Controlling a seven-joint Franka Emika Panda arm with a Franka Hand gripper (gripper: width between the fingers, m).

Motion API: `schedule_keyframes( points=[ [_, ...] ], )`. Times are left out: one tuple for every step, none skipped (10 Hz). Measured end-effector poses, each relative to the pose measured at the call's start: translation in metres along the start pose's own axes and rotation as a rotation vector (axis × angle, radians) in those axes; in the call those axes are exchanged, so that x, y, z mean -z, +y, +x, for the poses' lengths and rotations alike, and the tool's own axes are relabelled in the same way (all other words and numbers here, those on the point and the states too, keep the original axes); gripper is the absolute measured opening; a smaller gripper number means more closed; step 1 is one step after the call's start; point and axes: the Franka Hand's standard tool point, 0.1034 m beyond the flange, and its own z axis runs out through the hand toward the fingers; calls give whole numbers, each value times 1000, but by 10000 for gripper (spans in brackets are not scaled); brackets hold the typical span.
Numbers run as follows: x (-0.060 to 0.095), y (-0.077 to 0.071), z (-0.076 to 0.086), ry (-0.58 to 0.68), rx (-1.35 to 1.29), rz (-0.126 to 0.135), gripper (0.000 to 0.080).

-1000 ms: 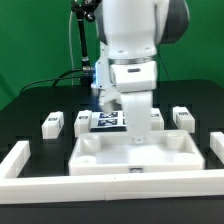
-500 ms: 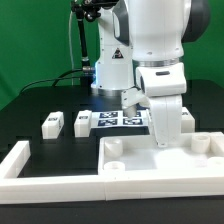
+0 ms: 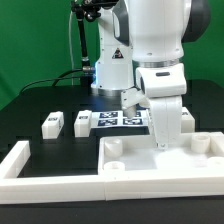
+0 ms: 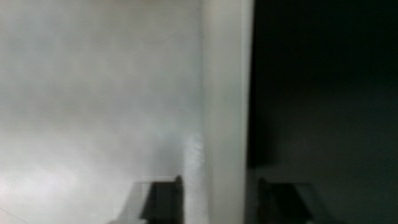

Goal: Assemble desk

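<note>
Gripper state: My gripper [image 3: 163, 140] points straight down. It is clenched on the back rim [image 4: 222, 100] of the desk top [image 3: 135, 160]. In the wrist view the fingers [image 4: 160, 200] stand one on each side of that wall with no gap that I can see.
Reason for grasp: The thin raised rim is the only part of the wide panel that fits between my fingers. I judge that holding it there lets me slide the panel without lifting it.
Desk top location: It lies flat on the black table [image 3: 40, 100], in the foreground toward the exterior view's right. Its front edge lies along the front fence bar [image 3: 50, 180].
Reason for placement: I judge that the fence serves as a stop that squares the panel and keeps it from moving while the legs are fitted.
Facing: The rim and the corner sockets [image 3: 112, 148] open upward, ready to receive legs.
Long axis: It runs from the exterior view's left to its right, parallel to the front fence bar.
Legs: Four legs [image 3: 52, 123] [image 3: 83, 122] lie loose on the table, well apart from the panel, beside the marker board [image 3: 112, 119]. None is fitted yet.
</note>
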Motion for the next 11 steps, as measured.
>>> schedule_keyframes(
  points=[
    [0, 0, 0, 0, -1, 0, 385],
    [0, 0, -1, 0, -1, 1, 385],
    [0, 0, -1, 0, -1, 1, 558],
    [-1, 0, -1, 0, -2, 1, 558],
    [-1, 0, -1, 0, -2, 1, 630],
    [-1, 0, -1, 0, -2, 1, 644],
    [-1, 0, -1, 0, -3, 2, 644],
    [-1, 0, -2, 0, -3, 2, 649],
    [-1, -1, -2, 0, -3, 2, 649],
    [-1, -1, -2, 0, -3, 2, 649],
    [0, 0, -1, 0, -17, 0, 649]
  ],
)
